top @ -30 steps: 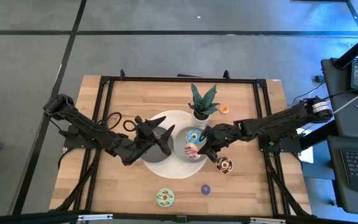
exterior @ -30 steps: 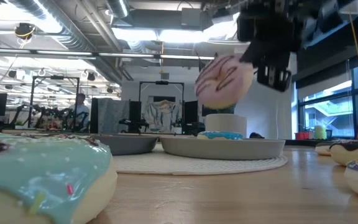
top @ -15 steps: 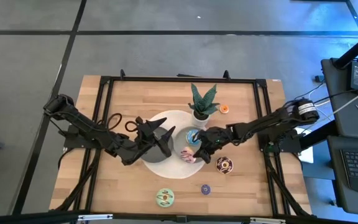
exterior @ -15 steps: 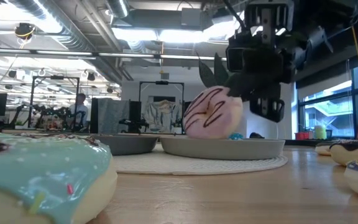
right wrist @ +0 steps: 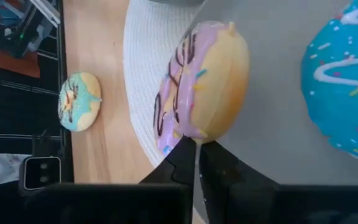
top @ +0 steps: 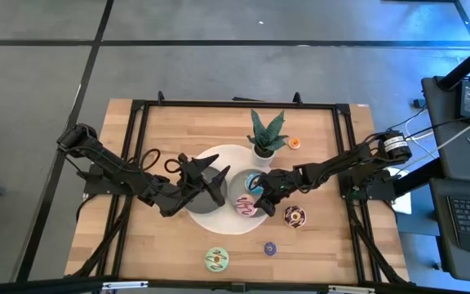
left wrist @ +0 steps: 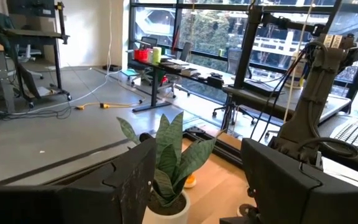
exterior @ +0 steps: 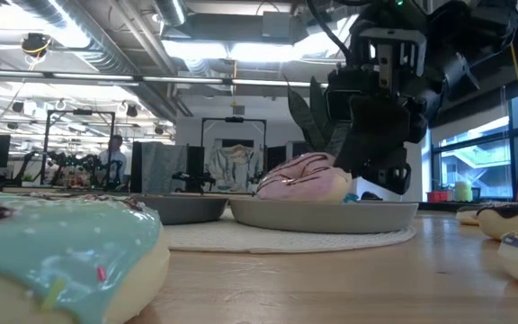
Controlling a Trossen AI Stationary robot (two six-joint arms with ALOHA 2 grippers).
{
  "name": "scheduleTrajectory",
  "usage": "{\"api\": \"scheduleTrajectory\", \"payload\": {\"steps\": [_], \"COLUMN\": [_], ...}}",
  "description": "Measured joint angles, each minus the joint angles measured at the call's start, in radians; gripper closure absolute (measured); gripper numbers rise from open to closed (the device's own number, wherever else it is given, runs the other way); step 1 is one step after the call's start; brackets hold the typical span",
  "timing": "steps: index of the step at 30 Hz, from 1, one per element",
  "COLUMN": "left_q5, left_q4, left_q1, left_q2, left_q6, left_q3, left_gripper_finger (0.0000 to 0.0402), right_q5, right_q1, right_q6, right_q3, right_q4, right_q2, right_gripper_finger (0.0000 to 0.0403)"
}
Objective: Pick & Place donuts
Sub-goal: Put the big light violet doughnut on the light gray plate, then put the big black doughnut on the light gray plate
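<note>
A pink donut with brown stripes lies tilted in the right grey dish, beside a blue sprinkled donut. My right gripper reaches down from the table's right, shut at the pink donut's edge. My left gripper hovers open and level over the left grey dish, touching nothing. Both dishes stand on a round white mat. My right gripper has the pink donut by its rim, on the side toward the table's right, only at the fingertips. The fingers slant down from the table's right. The donut rests tilted on the dish floor, its iced face turned away from the blue donut.
A mint-green donut, a purple mini donut and a brown donut lie on the wooden table near its front. A potted plant and an orange mini donut stand behind the dishes. Black cables loop at my left arm.
My right gripper has sunk toward the right dish and a little toward the table's near left, carrying the pink donut. The donut, first hanging on edge above the dish, now lies tilted in it.
</note>
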State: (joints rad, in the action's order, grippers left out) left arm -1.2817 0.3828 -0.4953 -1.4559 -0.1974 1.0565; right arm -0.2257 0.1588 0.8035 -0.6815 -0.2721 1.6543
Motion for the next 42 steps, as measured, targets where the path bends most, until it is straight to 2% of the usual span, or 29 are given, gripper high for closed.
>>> {"api": "scheduleTrajectory", "payload": {"steps": [4,13,17,22,25,31,36,42], "left_q5": [0.0,0.018,0.028,0.052,0.053,0.053,0.053,0.053], "left_q4": [-0.004,-0.02,-0.021,-0.021,-0.029,-0.054,-0.055,-0.072], "left_q1": [0.001,0.024,0.035,0.046,0.048,0.048,0.053,0.064], "left_q2": [0.0,0.0,0.0,0.0,0.0,-0.001,-0.001,-0.001], "left_q6": [0.001,-0.001,-0.002,0.0,0.0,0.0,-0.001,-0.002], "left_q3": [0.0,0.0,0.0,0.0,0.0,0.0,0.0,0.0], "left_gripper_finger": [0.0173,0.017,0.0174,0.0172,0.017,0.0171,0.0173,0.0171], "right_q5": [0.006,-0.004,-0.006,-0.008,-0.006,-0.003,0.035,0.128], "right_q1": [-0.012,-0.042,-0.056,-0.071,-0.077,-0.07,0.007,0.125], "right_q6": [-0.002,0.002,0.003,-0.015,-0.035,-0.045,-0.032,0.057], "right_q3": [0.0,0.0,0.0,-0.013,-0.013,-0.014,-0.014,-0.014], "right_q4": [0.006,0.088,0.106,0.15,0.224,0.58,0.831,0.935], "right_q2": [0.0,0.0,0.0,-0.029,-0.099,-0.292,-0.401,-0.422], "right_gripper_finger": [0.0349,0.0233,0.0205,0.0195,0.0194,0.0194,0.0194,0.0194]}}
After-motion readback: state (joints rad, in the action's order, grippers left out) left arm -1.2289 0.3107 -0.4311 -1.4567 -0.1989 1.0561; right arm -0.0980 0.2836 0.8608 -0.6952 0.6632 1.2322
